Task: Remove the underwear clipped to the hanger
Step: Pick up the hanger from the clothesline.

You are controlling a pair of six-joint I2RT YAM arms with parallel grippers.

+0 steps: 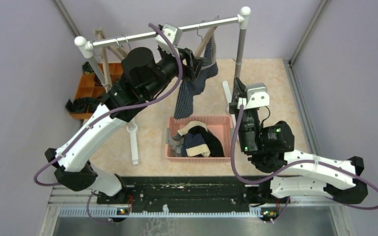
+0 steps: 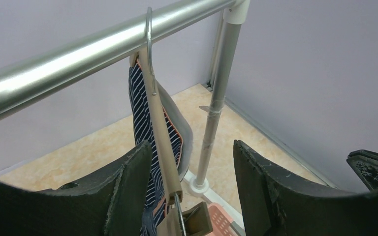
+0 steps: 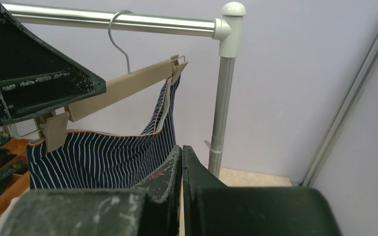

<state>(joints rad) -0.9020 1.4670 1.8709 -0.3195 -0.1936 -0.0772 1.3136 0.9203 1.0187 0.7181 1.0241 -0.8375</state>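
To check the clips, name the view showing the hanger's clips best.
Right wrist: both clips hold the striped underwear. Left wrist shows one clip at its bottom edge; top view shows neither clearly.

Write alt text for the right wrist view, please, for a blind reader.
Navy white-striped boxer shorts hang clipped to a beige hanger hooked over a silver rail. The right gripper, shut, sits in the foreground below; the left gripper looms at upper left.

Underwear (image 1: pixel 189 93) hangs from the hanger (image 3: pixel 128 84) on the rail (image 1: pixel 221 22) — basket (image 1: pixel 202 118) before it; tray (image 1: pixel 86 88) at left
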